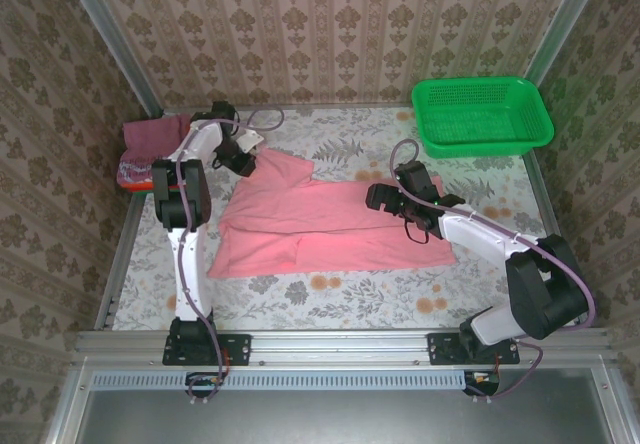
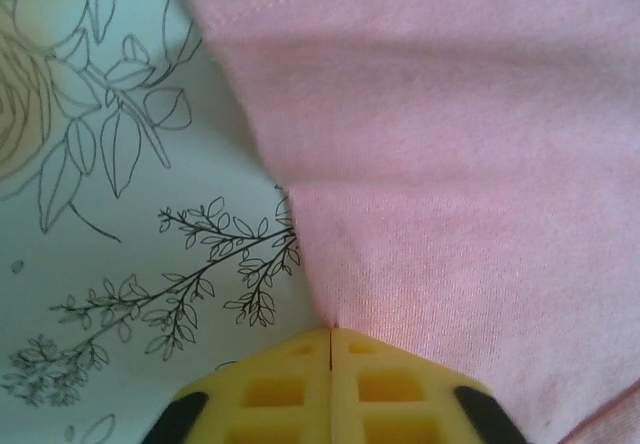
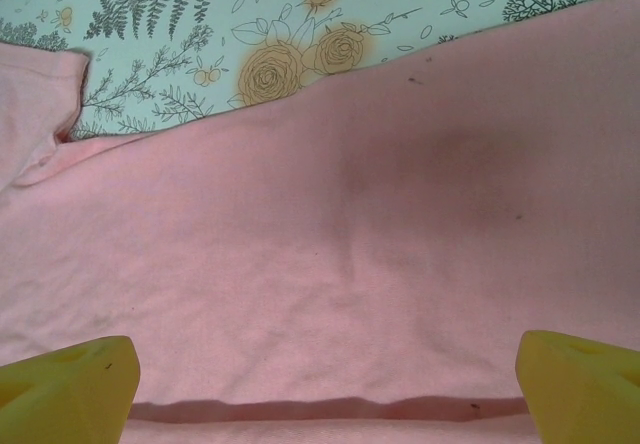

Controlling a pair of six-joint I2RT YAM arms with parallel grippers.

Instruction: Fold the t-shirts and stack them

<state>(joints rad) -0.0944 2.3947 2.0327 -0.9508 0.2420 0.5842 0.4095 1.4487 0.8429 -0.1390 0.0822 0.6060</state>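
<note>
**A papered booth around a flowered table**

Walls [image 1: 330,34] hung with beige damask wallpaper close in the table [image 1: 300,304] at the back, left and right. Bare aluminium posts [image 1: 105,34] run up the two far corners. The tabletop wears a pale blue-green cloth [image 2: 100,214] printed with ferns, leafy sprigs and yellow-orange roses. A green plastic mesh basket [image 1: 482,114] sits at the far right corner. An aluminium rail [image 1: 340,344] edges the near side, with a grey panel [image 1: 340,409] nearer still. The light is soft and even.

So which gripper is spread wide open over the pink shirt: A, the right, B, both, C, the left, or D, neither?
A: the right gripper is spread wide over the pink t-shirt, while the left gripper is pinched shut on its edge.
</note>
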